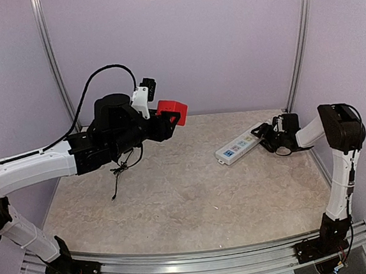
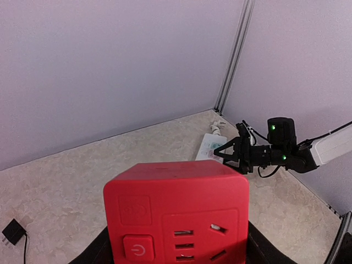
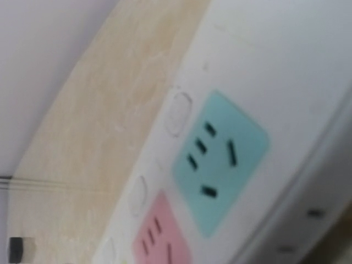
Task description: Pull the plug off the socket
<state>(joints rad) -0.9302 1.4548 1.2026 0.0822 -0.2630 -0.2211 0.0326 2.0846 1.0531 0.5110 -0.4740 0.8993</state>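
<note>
red plastic fills the lower half of the left wrist view: a red cube (image 2: 176,214) with outlet slots and a power button. the left gripper (image 1: 170,117) has its fingers clamped on it and holds it in the air, upper middle-left of the top view.

the strip (image 1: 238,146) lies on the table (image 1: 175,195) at centre right of the top view, angled toward the upper right. the right gripper (image 1: 264,136) sits at its upper-right end, fingers apart and holding nothing; whether they touch the strip i cannot tell. the right wrist view shows a blue and a pink outlet face, both bare.

a black cord (image 1: 113,181) hangs below the left arm. what looks like a small black plug (image 2: 12,231) lies on the table at the lower left of the left wrist view, well apart from the strip.

judged from that, the pull looks done: no plug shows in the strip, though not every face is clear. at most, setting the cube down is left.
</note>
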